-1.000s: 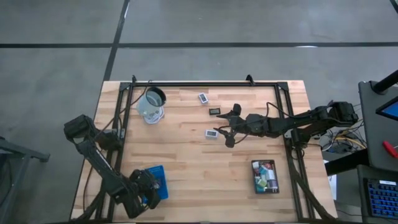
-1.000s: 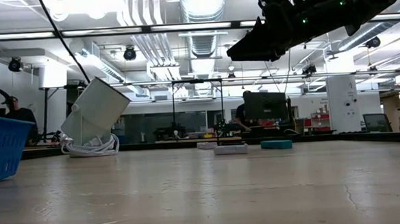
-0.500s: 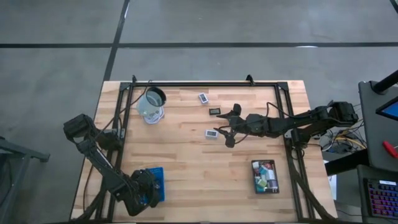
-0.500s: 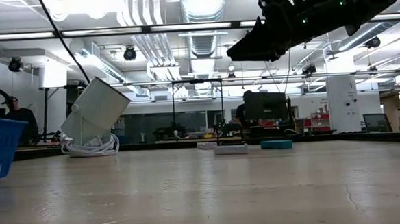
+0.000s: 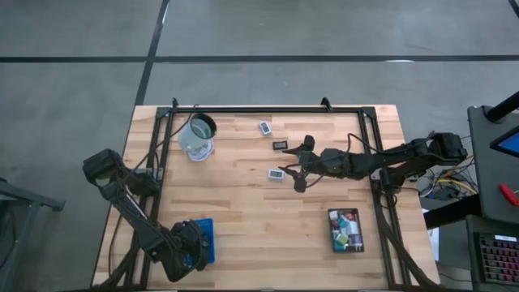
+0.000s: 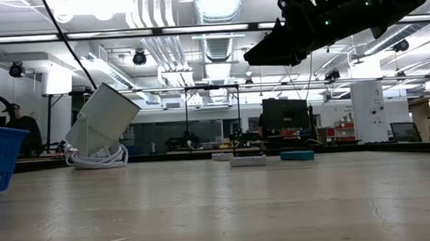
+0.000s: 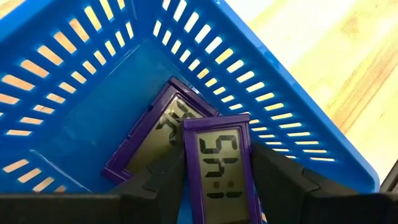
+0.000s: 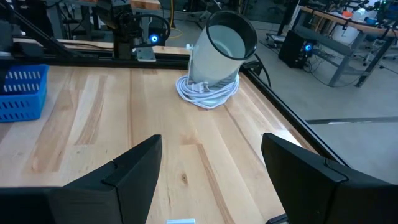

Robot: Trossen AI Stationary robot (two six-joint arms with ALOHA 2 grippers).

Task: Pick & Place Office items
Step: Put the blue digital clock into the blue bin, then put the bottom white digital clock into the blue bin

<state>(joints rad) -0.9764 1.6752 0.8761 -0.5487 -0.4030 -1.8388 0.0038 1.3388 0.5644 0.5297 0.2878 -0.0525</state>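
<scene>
Pinching a purple display (image 7: 219, 163) over the blue tray (image 7: 81, 93), the left hand (image 7: 217, 186) is mostly cut off. Spread wide, the right hand (image 8: 211, 165) hovers above the wooden tabletop (image 5: 243, 203); an open workshop lies beyond.

The table (image 5: 243, 203) is pale, matt planked wood, the slotted blue basket (image 7: 74, 81) glossy moulded plastic, and the purple-framed display pieces (image 7: 217, 162) smooth plastic with grey, glassy faces.

The left gripper (image 5: 188, 253) sits slightly lower than before, and the blue basket has shifted slightly toward the table's near-left corner.
</scene>
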